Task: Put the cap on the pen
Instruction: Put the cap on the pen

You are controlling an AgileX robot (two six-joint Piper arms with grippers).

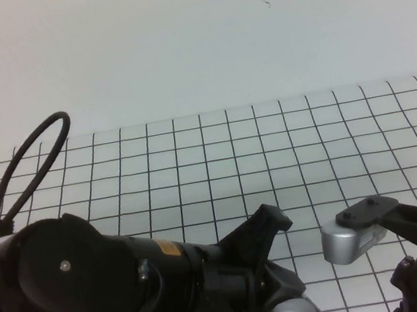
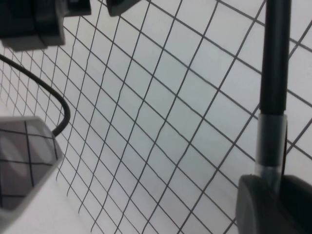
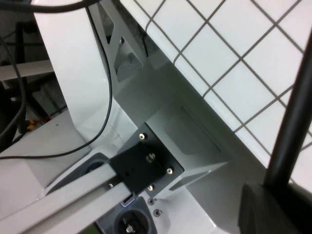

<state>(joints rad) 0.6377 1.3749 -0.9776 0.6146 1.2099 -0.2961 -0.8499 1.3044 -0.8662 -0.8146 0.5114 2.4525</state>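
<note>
While both arms crowd the near edge of the gridded surface in the high view, the fingertips themselves lie hidden there. Only the bulky black arms and their silver camera housings show.

From the left wrist view, the left tool is clamped on a short translucent grey cap, dark fingers pressing it from both sides. Straight out of that cap runs the slim black shaft of the pen, in line with it and with no gap showing at the joint. The pen is raised above the grid and leaves the picture before its far end can be seen. A black cable loops over the squares well apart from it.

From the right wrist view, the right tool is closed, and the same slim black shaft stands out of its dark fingers, crossing above the edge of the surface. Behind it sit a pale metal frame and a black bracket. The pen's tip cannot be seen in any view.
</note>
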